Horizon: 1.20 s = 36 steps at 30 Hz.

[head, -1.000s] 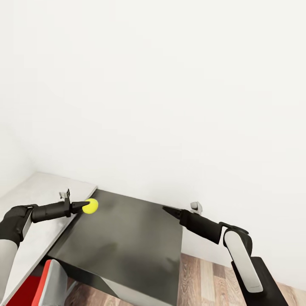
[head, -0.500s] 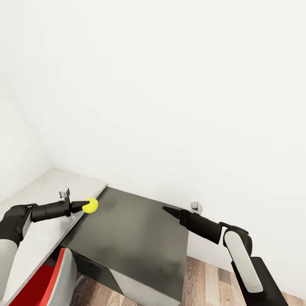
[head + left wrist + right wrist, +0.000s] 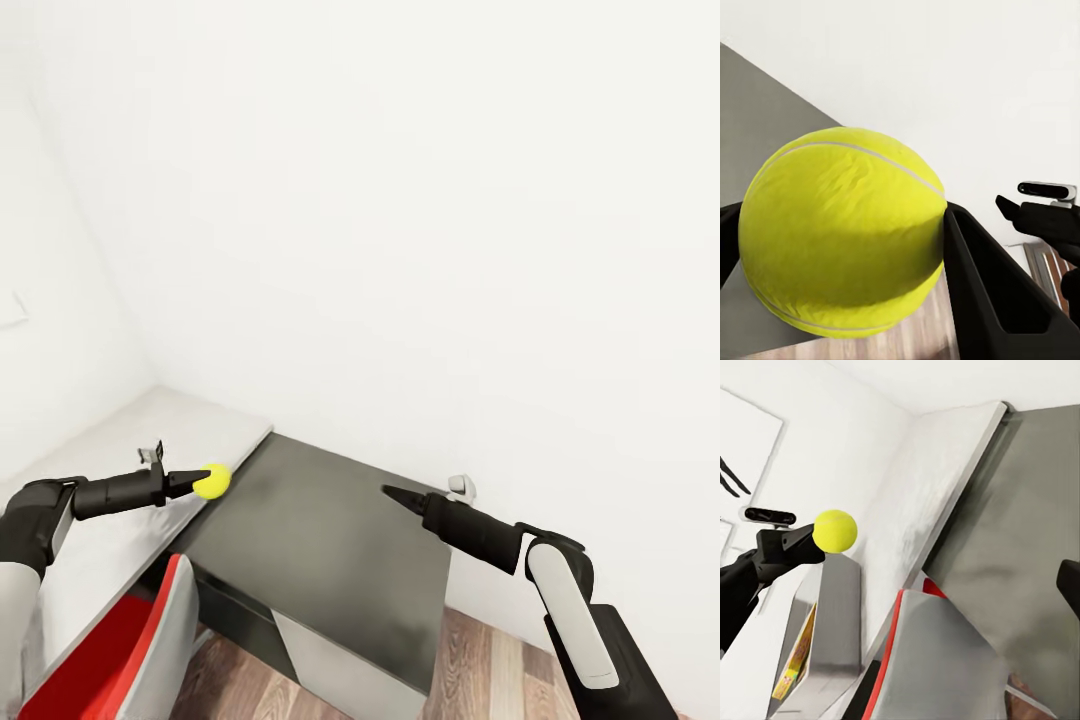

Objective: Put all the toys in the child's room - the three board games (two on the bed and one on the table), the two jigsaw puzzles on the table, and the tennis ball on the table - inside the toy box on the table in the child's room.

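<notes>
The left gripper's (image 3: 190, 483) fingers pinch the tennis ball (image 3: 211, 481) by their tips above the surface (image 3: 110, 470), while the right gripper's (image 3: 392, 493) fingers are wide open on nothing, so a jolt could roll it free.

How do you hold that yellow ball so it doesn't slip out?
Pinch the tennis ball across its widest middle, one finger on each opposite side, as the left gripper does now. It is round, so gripping off-centre would likely squeeze it out.
</notes>
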{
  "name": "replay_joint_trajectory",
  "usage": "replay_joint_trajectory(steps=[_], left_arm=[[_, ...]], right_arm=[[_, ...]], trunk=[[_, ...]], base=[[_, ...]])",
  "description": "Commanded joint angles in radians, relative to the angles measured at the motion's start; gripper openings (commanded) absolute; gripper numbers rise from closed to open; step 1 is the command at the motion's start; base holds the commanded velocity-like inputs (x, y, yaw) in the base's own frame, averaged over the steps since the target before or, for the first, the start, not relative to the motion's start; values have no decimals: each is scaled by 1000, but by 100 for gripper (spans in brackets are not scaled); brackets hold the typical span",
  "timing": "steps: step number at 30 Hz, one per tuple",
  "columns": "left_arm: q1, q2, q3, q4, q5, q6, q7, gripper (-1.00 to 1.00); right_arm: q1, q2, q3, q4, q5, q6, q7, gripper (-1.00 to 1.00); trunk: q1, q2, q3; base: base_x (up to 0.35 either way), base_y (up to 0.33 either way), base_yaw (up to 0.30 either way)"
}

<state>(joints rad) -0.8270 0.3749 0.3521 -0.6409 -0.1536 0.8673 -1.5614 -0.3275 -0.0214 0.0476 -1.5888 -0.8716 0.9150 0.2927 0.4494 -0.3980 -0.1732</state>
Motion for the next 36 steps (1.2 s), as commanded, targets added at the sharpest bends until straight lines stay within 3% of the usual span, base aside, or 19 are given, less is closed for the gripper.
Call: replay_joint_trajectory(steps=[1, 36], left_arm=[[-1, -1, 4, 0, -11, 5, -9, -100], [-1, -1, 4, 0, -11, 1, -9, -100]], right_arm=[[-1, 0, 0, 0, 6, 2, 7, 100], [-1, 0, 1, 0, 14, 1, 4, 100]], trunk=[[1, -2, -1], [1, -2, 50]], base=[[-1, -4, 157], [0, 32, 180]])
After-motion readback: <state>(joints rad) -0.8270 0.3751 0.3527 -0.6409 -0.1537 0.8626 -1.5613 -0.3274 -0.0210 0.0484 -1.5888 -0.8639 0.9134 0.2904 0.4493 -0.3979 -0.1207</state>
